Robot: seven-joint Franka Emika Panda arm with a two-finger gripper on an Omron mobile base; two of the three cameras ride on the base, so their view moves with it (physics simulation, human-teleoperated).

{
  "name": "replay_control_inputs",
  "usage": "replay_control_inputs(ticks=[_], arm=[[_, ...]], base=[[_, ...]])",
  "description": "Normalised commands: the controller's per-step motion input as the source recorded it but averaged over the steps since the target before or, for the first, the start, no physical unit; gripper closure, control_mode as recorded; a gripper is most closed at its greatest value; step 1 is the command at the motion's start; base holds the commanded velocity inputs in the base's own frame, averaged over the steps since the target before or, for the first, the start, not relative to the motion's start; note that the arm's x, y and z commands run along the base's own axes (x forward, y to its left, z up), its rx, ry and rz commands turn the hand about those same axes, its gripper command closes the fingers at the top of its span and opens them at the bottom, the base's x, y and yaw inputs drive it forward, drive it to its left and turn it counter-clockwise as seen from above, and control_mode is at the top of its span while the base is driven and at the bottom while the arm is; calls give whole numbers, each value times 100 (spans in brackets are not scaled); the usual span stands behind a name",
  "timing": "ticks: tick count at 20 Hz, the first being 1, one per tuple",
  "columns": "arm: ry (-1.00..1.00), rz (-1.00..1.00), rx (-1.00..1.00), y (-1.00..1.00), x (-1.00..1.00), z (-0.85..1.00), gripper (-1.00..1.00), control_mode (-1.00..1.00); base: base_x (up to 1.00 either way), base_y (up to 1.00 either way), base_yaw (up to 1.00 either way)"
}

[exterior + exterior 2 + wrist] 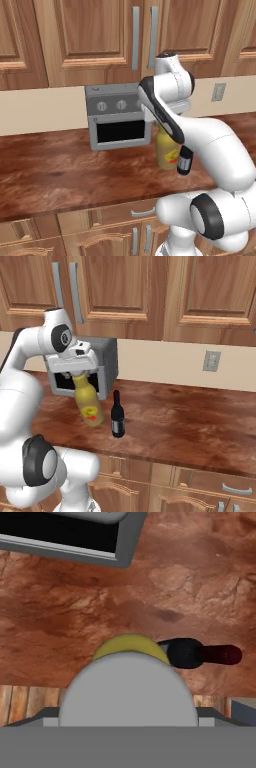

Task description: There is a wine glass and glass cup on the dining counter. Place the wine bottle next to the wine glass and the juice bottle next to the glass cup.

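Reddish-brown wood with a mottled, marbled grain makes up the counter (190,416), which runs beneath panelled wooden wall cabinets with slim grey bar handles. At the left in the right base view, a boxy grey toaster oven (107,368) with a black glass door stands against the pale backsplash; in the left base view its three round knobs show above the door. In front of it, lifted off the counter, hangs the juice bottle (88,403), stout and glossy yellow, with a grey cap and a small red-orange label, leaning slightly. The pincer (80,372) sits directly over the bottle's cap, its fingers closed on the neck, holding it. Just right of the juice bottle, close but apart from it, the wine bottle (117,415) stands upright: slim, nearly black, with a pale grey label. In the hand view, looking down, the yellow shoulder (131,646) curves beneath a blurred grey round shape, and the wine bottle's red top (227,655) points right. Farther right, a pale wall outlet (212,361) is set in the backsplash.
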Motion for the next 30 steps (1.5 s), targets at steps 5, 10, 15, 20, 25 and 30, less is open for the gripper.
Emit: replay_control_inputs(ticks=[5, 10, 15, 20, 25, 30], arm=[[0, 0, -1, 12, -2, 0, 100, -100], [-3, 0, 0, 4, -8, 0, 100, 100], [0, 0, 0, 0, 0, 0, 100, 100], [0, 0, 0, 0, 0, 0, 100, 100], [0, 0, 0, 0, 0, 0, 100, 100], [0, 0, 0, 0, 0, 0, 100, 100]], base=[[0, 0, 0], [-27, 10, 0], [-52, 16, 2], [-45, 19, 31], [-26, 10, 85], [-2, 0, 100]])
